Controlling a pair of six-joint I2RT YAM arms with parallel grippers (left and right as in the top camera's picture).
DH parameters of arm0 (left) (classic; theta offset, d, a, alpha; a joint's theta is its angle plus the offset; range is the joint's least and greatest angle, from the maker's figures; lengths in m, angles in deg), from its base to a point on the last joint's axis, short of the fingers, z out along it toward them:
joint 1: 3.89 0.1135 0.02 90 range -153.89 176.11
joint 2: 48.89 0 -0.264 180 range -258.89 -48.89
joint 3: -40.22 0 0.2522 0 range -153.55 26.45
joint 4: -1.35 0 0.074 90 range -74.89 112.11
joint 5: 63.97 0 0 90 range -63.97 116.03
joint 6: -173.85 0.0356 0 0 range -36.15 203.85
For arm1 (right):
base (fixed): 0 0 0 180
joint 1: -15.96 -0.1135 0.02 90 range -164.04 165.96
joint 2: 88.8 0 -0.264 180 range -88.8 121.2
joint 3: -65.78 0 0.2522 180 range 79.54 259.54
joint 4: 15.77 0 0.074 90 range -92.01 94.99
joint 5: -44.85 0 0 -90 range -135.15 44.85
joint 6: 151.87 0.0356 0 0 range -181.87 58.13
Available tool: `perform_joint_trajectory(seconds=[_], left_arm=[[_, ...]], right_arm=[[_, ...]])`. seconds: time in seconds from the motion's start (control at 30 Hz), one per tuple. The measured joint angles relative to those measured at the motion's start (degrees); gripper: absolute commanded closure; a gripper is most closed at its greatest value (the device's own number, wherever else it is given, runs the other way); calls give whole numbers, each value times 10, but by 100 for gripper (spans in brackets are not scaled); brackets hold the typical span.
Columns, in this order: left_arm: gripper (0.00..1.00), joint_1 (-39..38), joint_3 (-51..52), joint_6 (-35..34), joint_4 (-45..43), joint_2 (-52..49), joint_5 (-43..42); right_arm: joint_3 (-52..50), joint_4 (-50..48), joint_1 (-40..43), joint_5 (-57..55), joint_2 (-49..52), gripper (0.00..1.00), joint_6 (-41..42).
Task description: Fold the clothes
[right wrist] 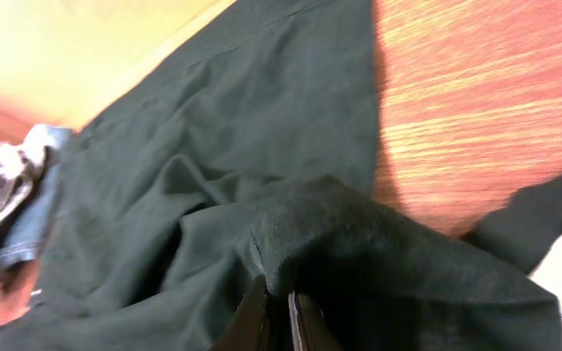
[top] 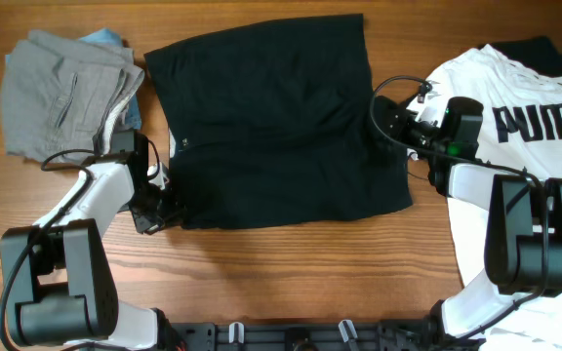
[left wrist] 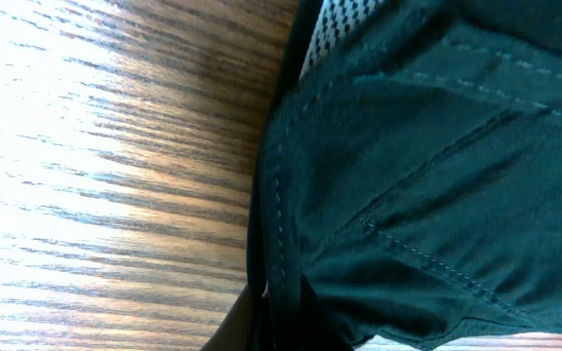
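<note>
I've got the table (top: 261, 263) with the black shorts (top: 271, 117) spread flat at its middle, the white PUMA T-shirt (top: 476, 78) to the right and the grey shorts (top: 57, 88) far left. My left gripper (top: 159, 203) is clenched on the black shorts' near-left corner. My right gripper (top: 383, 112) pinches their bunched right edge.

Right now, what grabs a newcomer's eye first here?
Black shorts lie spread in the middle of the table, with the left end effector pinching their left edge and the right end effector pinching a raised fold at their right edge. Grey shorts sit far left; a white PUMA T-shirt lies at the right.
</note>
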Motion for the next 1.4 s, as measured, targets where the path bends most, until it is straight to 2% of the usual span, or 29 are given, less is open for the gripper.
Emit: perform_joint_trajectory(seconds=[0.27, 0.3, 0.33, 0.37, 0.4, 0.57, 0.73, 1.03, 1.17, 1.27, 1.4], left_arm=[[92, 0, 0, 0, -1, 0, 0], [92, 0, 0, 0, -1, 0, 0], [92, 0, 0, 0, -2, 0, 0], [92, 0, 0, 0, -2, 0, 0], [92, 0, 0, 0, -2, 0, 0], [92, 0, 0, 0, -2, 0, 0], [92, 0, 1, 0, -2, 0, 0], [92, 0, 1, 0, -3, 0, 0], [92, 0, 1, 0, -4, 0, -2], [92, 0, 1, 0, -3, 0, -2], [93, 0, 1, 0, -2, 0, -2]], right_arm=[[0, -14, 0, 56, -57, 96, 105], [0, -14, 0, 47, -60, 87, 115], [0, -7, 0, 24, -61, 63, 125], [0, -2, 0, 1, -61, 44, 130], [0, 1, 0, -23, -61, 42, 137], [1, 33, 0, -91, -61, 42, 101], [2, 147, 23, -70, -79, 43, 56], [7, 505, 64, -28, -273, 40, -22], [3, 645, 64, -62, -286, 41, -10], [-12, 666, 64, -87, -271, 41, -1], [-35, 648, 64, -104, -229, 44, 7]])
